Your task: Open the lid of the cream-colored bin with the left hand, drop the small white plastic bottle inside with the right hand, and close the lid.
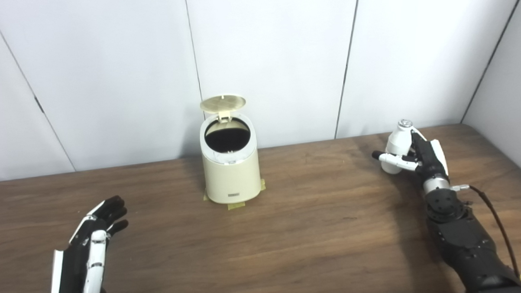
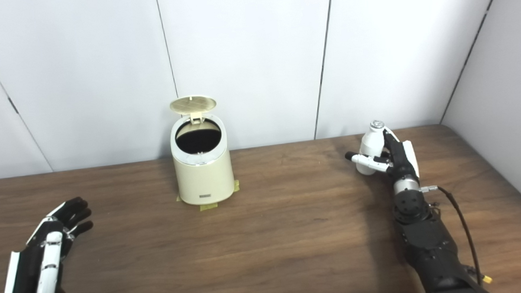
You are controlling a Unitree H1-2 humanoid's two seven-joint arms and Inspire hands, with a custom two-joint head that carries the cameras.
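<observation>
Left hand (image 1: 91,252) spread; right hand (image 1: 417,156) around bottle (image 1: 395,148).

Bin (image 1: 231,173) bears a small label — unreadable.

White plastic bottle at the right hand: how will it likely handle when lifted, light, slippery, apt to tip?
The bottle looks small against the right hand, so probably light. Its smooth, rounded body may slip if the fingers loosen. Tall and narrow, it would likely tip or roll on the table.
</observation>
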